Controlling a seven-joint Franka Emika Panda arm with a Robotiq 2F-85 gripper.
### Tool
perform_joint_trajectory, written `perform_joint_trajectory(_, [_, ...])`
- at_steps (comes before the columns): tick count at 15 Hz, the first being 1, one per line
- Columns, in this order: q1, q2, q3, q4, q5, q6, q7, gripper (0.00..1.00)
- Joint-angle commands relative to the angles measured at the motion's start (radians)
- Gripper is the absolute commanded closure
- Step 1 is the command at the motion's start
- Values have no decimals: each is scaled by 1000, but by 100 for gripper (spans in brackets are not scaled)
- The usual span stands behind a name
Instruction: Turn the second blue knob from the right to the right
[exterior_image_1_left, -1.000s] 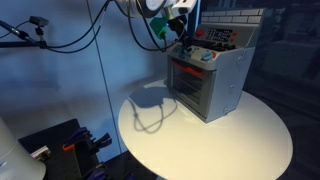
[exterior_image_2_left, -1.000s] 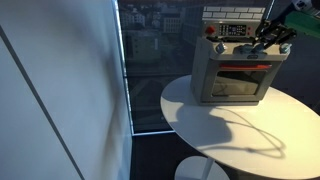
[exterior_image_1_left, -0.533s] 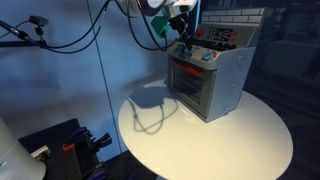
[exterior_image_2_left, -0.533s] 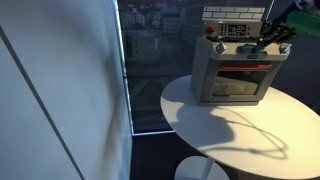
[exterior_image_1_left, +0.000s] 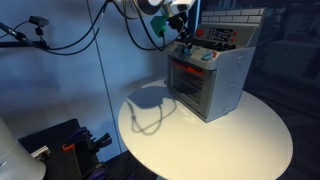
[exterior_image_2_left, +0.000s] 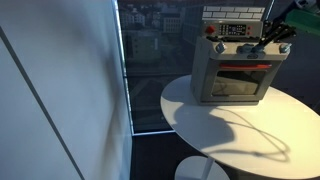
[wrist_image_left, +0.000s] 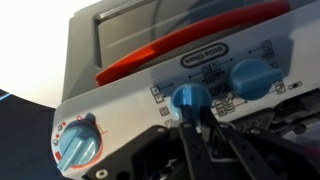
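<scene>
A grey toy oven (exterior_image_1_left: 222, 83) with a red handle stands on the round white table in both exterior views (exterior_image_2_left: 236, 72). The wrist view shows its control panel: a blue knob in the middle (wrist_image_left: 190, 96), a larger blue knob (wrist_image_left: 252, 76) further right, and a blue knob with a red dial (wrist_image_left: 77, 146) at the left. My gripper (wrist_image_left: 198, 122) is at the middle blue knob, its two fingers close together on the knob's lower part. In both exterior views the gripper (exterior_image_1_left: 183, 42) (exterior_image_2_left: 269, 37) is at the oven's top panel.
The round white table (exterior_image_1_left: 245, 145) (exterior_image_2_left: 225, 125) carries only the oven. Cables (exterior_image_1_left: 90, 35) hang behind the arm. A white wall panel (exterior_image_2_left: 60, 90) and a dark window stand beside the table. Dark equipment (exterior_image_1_left: 65, 145) sits low beside the table.
</scene>
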Motion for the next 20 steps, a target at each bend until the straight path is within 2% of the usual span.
perform_joint_trajectory(1, [15, -2, -16, 4, -57, 3, 99, 94])
perform_joint_trajectory(14, [12, -50, -14, -43, -47, 33, 436, 95])
perform_joint_trajectory(20, [12, -69, -18, -99, -47, 120, 591, 95])
